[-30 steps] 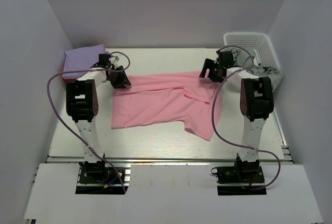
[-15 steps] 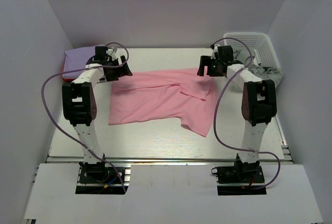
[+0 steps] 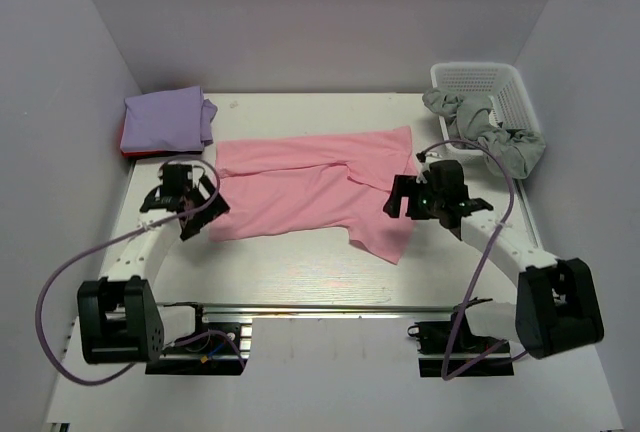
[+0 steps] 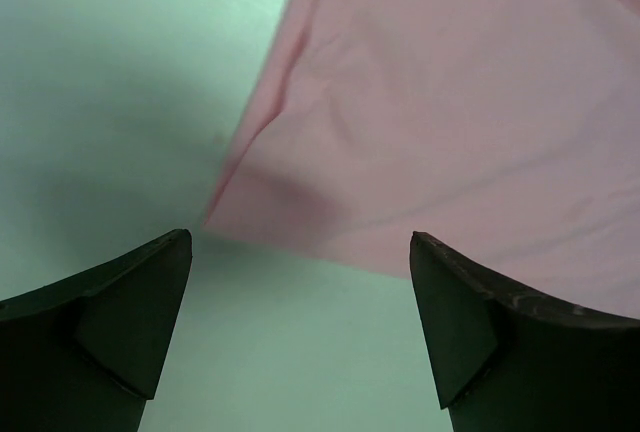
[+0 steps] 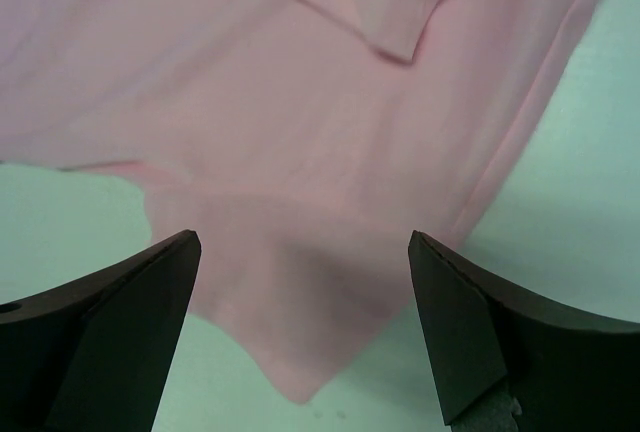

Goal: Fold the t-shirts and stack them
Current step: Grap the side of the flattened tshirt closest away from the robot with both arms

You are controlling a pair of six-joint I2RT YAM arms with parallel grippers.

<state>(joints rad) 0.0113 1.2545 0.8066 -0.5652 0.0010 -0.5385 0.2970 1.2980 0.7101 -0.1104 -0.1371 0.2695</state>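
**Desk:** Start at the hands. What have you got?

**Operator:** My left hand (image 3: 207,209) is spread wide with nothing between its dark wedge-shaped fingers (image 4: 110,322). In its wrist view, the left hand (image 4: 300,240) hangs low over the near-left corner of the light pink soft cloth t-shirt (image 4: 450,102), with one finger over bare pale flat surface (image 4: 120,72). I can't tell whether the tips touch the cloth.

**Desk:** And the right?

**Operator:** My right hand (image 3: 392,199) is just as wide and also holds nothing. It sits over the right part of the light pink soft cloth t-shirt (image 3: 310,187). In its wrist view, the right hand (image 5: 303,237) frames a pointed near corner of the shirt (image 5: 300,82), and a flap is folded back on top of the body farther off.

**Desk:** Where's everything else?

**Operator:** The pink one lies spread across the middle of the pale flat surface (image 3: 300,272), rumpled along its right side. At the far left corner sits the folded lavender cloth t-shirt (image 3: 162,120), with a strip of the red cloth t-shirt (image 3: 125,152) showing under it. At the far right stands a white plastic lattice basket (image 3: 475,68), and a crumpled grey cloth (image 3: 490,127) spills over its near rim. I can't read any label at this size.
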